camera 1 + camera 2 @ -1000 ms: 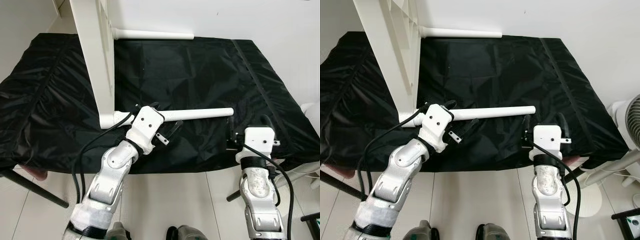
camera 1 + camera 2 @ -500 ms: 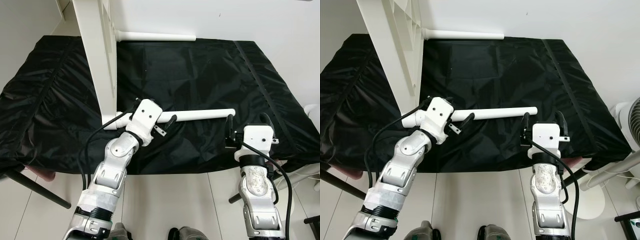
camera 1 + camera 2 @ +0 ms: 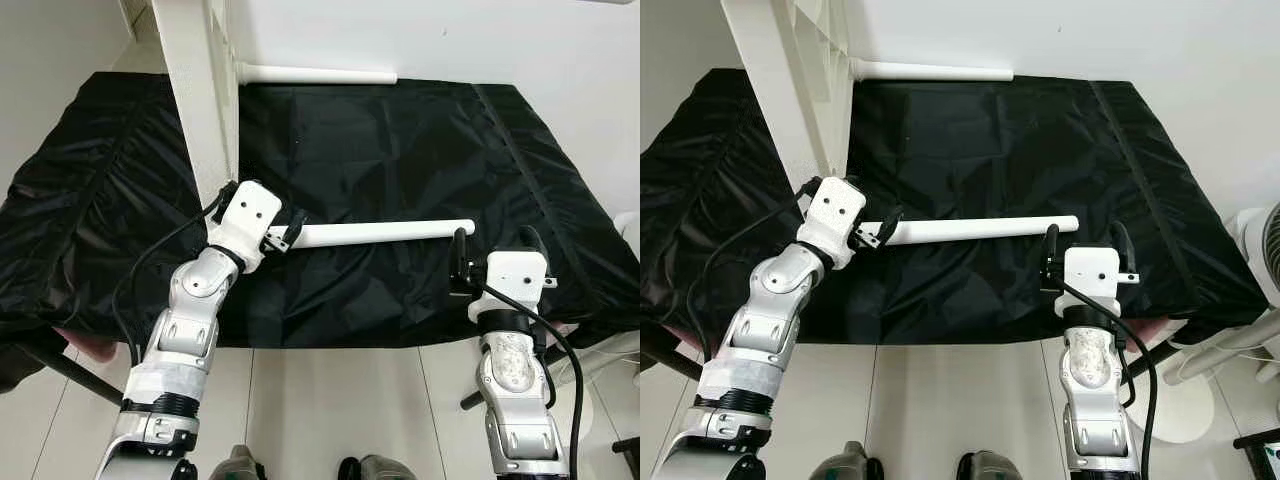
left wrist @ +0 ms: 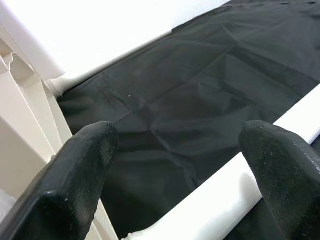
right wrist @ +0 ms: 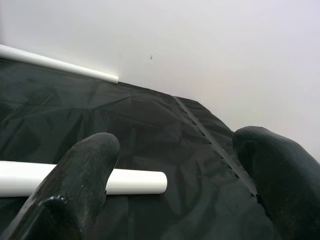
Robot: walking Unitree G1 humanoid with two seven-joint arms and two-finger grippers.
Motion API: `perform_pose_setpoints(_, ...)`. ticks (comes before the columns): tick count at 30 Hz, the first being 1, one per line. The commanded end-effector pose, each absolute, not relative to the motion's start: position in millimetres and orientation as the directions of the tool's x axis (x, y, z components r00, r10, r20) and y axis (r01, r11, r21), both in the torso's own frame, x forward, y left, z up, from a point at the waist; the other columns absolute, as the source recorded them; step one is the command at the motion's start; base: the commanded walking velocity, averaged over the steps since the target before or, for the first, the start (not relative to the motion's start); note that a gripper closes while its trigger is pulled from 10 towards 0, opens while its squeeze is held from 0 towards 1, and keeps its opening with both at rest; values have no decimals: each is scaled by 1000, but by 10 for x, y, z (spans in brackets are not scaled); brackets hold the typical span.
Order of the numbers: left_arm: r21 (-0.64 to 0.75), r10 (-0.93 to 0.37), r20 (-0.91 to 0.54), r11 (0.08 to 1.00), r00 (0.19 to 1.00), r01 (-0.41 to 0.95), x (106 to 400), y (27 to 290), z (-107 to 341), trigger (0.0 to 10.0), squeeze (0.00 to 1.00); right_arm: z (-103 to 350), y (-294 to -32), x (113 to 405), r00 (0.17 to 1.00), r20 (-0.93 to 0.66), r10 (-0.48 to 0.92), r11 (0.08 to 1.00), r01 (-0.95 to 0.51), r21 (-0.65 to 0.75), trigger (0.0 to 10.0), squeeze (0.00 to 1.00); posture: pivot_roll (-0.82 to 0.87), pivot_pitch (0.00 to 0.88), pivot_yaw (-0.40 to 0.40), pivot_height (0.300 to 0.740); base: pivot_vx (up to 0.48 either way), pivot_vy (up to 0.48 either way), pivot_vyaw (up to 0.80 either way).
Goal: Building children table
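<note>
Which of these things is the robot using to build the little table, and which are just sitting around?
For the job:
- white tabletop, standing on its edge
- near leg, by the open left hand
- far leg, by the wall
- right hand, open, near the leg's free end

Just there:
- black cloth
- fan

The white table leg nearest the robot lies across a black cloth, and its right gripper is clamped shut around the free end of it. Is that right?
Not quite. The white table leg does lie across the black cloth, but the right gripper is open and clear of it. The right wrist view shows the leg's free end lying beyond the spread fingers, with nothing between them.
</note>
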State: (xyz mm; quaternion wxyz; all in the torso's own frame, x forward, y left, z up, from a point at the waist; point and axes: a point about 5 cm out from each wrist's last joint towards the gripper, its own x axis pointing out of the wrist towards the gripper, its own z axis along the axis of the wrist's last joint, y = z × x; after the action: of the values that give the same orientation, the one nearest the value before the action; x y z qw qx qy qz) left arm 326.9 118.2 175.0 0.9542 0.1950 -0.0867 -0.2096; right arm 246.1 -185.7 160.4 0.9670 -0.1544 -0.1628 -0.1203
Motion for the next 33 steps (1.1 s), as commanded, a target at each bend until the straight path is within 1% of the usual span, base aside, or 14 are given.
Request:
perform_pose_setpoints(1, 366, -95, 224, 931, 970, 6, 3308, 1469, 1822, 10000, 0, 1586, -1841, 2463, 920, 351, -176, 924, 277, -262, 10000, 0, 42, 34, -12, 740, 0, 0, 0)
perform_pose_setpoints(4, 378, -87, 222, 926, 971, -3, 3313, 1530, 1821, 10000, 0, 1574, -1838, 2461, 921, 347, -176, 926, 275, -259, 10000, 0, 51, 38, -16, 740, 0, 0, 0)
perform_pose_setpoints(11, 392, -78, 231, 920, 970, -19, 3316, 1559, 1840, 10000, 0, 1561, -1808, 2482, 925, 342, -169, 931, 263, -253, 10000, 0, 68, 45, -18, 740, 0, 0, 0)
perform_pose_setpoints(15, 409, -77, 235, 912, 969, -27, 3315, 1622, 1855, 10000, 0, 1559, -1793, 2496, 925, 341, -166, 933, 260, -250, 10000, 0, 76, 50, -17, 740, 0, 0, 0)
perform_pose_setpoints(22, 430, -104, 232, 903, 967, -6, 3294, 1622, 1850, 10000, 0, 1543, -1790, 2499, 927, 336, -164, 934, 255, -250, 10000, 0, 78, 59, -17, 740, 0, 0, 0)
perform_pose_setpoints(30, 444, -103, 236, 896, 966, -13, 3294, 1668, 1856, 10000, 0, 1531, -1800, 2487, 928, 333, -168, 934, 258, -248, 10000, 0, 78, 64, -15, 740, 0, 0, 0)
perform_pose_setpoints(33, 439, -130, 241, 898, 962, 11, 3281, 1617, 1837, 10000, 0, 1524, -1786, 2491, 929, 330, -166, 935, 255, -248, 10000, 0, 73, 62, -15, 740, 0, 0, 0)
